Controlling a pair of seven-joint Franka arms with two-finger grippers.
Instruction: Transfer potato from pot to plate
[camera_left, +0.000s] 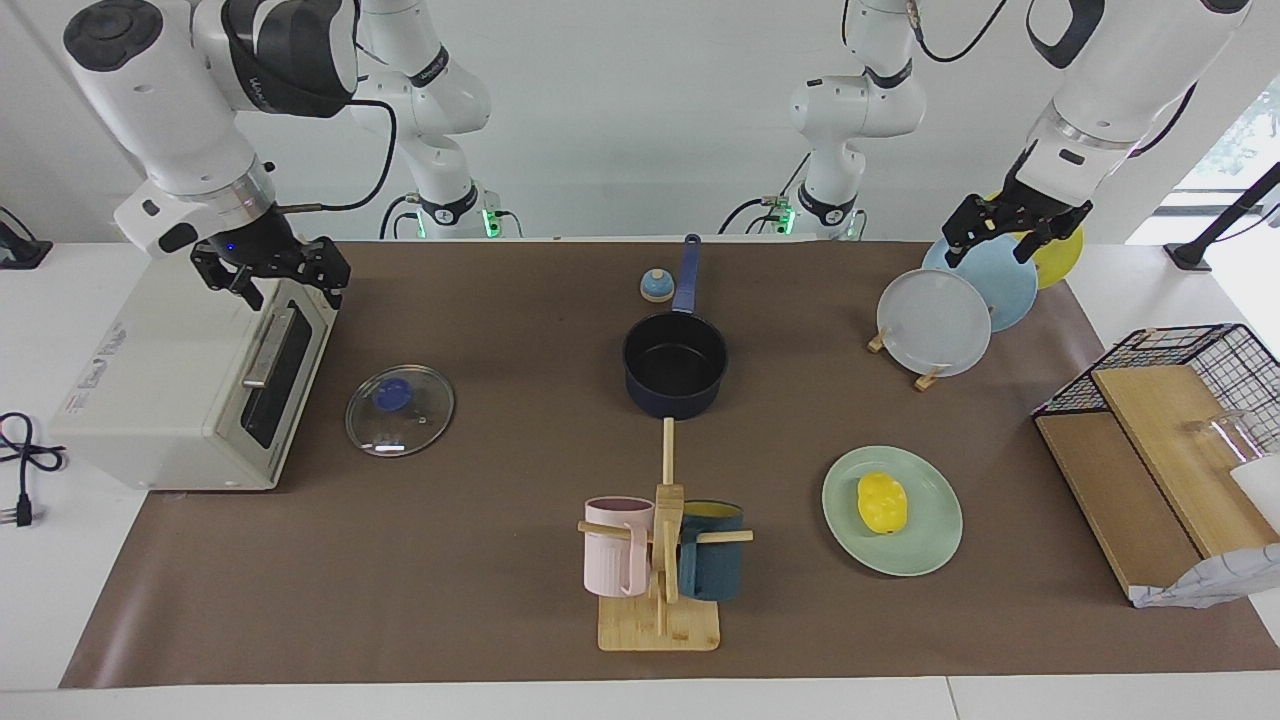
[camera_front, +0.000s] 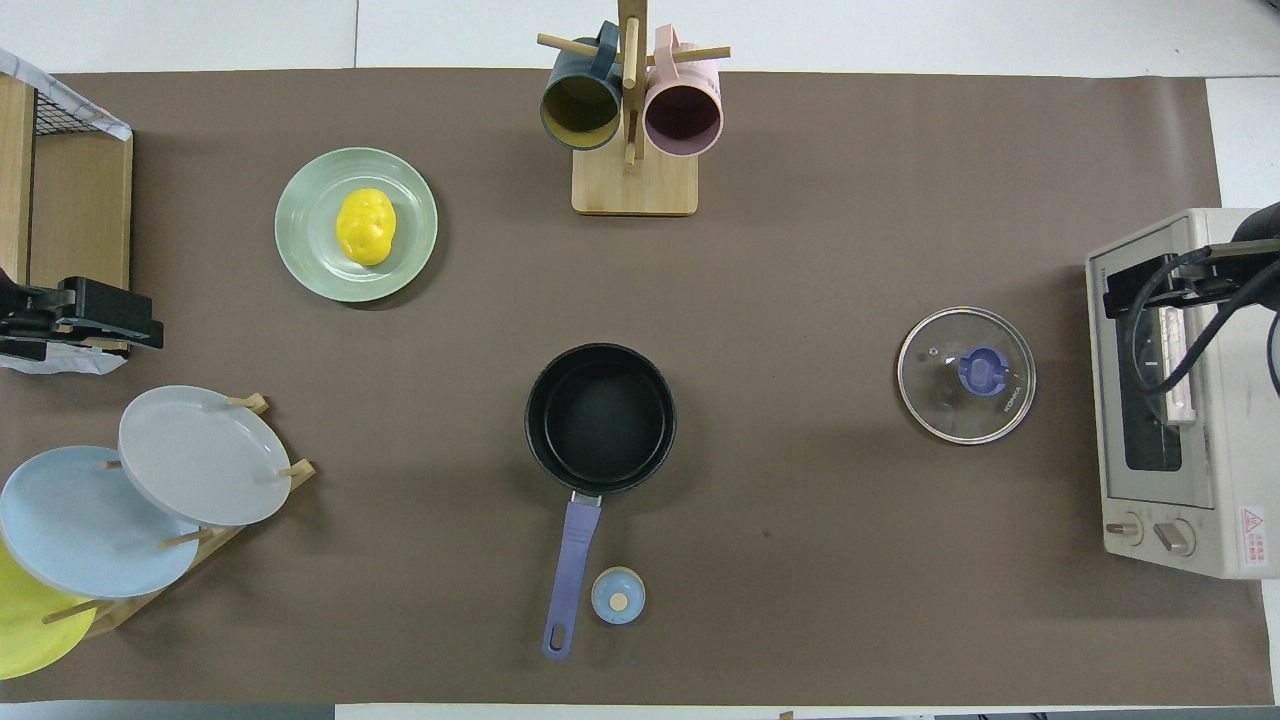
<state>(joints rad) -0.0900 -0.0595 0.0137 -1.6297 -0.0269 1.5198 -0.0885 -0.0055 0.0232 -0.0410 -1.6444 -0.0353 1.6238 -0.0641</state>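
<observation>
The setting is a robotics laboratory arranged as a mock kitchen. Evidence of a laboratory: several white robot arms (camera_left: 170, 110) are mounted along one edge of a white worktop (camera_left: 60, 560), with exposed cables, green status lights at their bases, and a bare white wall at the robots' end. A brown paper sheet (camera_front: 800, 250) covers the work area. Evidence of a kitchen layout: a toaster oven (camera_left: 190, 380), a saucepan (camera_left: 675, 365), a glass lid (camera_left: 400, 410), a wooden mug stand (camera_left: 660, 590) carrying two mugs, a plate rack (camera_front: 200, 520) holding plates, and a wire basket (camera_left: 1190, 370) with wooden boards. These items are spaced well apart, as for a test.
</observation>
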